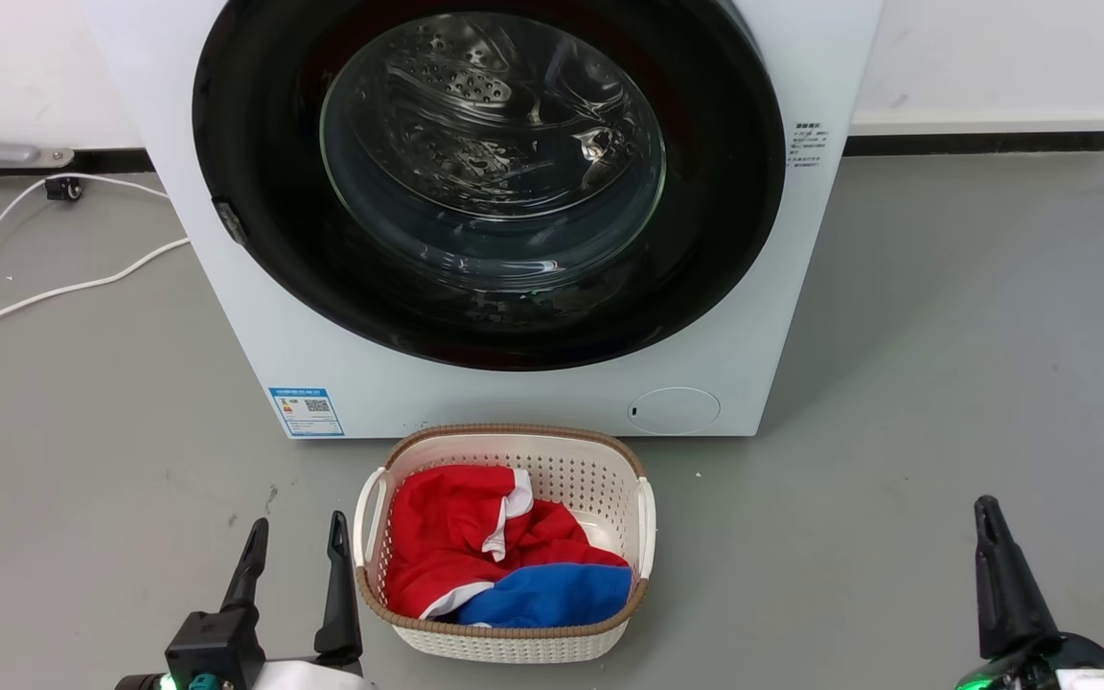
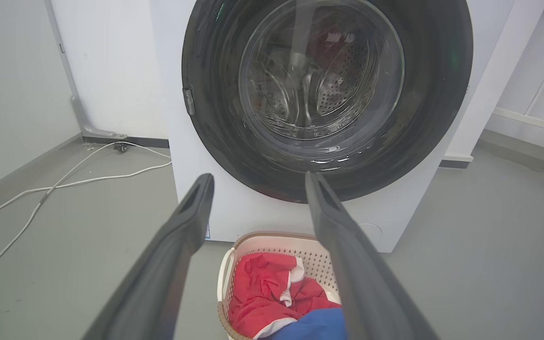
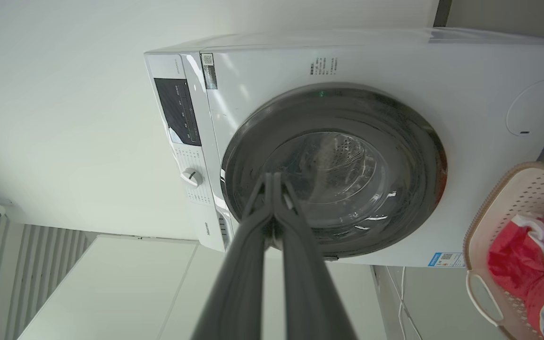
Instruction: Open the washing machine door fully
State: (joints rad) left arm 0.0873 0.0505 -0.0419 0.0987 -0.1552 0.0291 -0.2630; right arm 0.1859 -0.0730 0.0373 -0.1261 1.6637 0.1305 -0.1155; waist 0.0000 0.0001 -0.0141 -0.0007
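on the front of the washer point(image 1: 514, 398) the door point(image 1: 490, 177) sat shut, flush with the white face and nearly as wide as it: a glossy black disc with a clear domed glass centre, through which the holed steel drum point(image 1: 475, 86) showed. a small grey latch point(image 1: 229, 222) sat on its left rim. low on the washer's face were a blue sticker point(image 1: 305, 410) at the left and a round cap point(image 1: 674, 410) at the right. just before the washer stood a white basket point(image 1: 514, 433) of red and blue clothes point(image 1: 447, 546), and a white cable point(image 1: 54, 287) ran over the floor to the left.

the left gripper point(image 1: 299, 525) hung at the lower left of the head view, beside the basket, fingers apart and holding nothing, well short of the door; its wrist view looked between those fingers at the door and basket. the right gripper point(image 3: 273, 182) had its fingers pressed together tip to tip, with nothing between them, as the right wrist view made plain; the head view gave one dark finger point(image 1: 993, 556) of it at the lower right, well apart from the washer. the right wrist view, turned on its side, also took in the washer's top strip with a dark panel point(image 3: 177, 111) and a knob point(image 3: 191, 177), above where the head view's frame ended.
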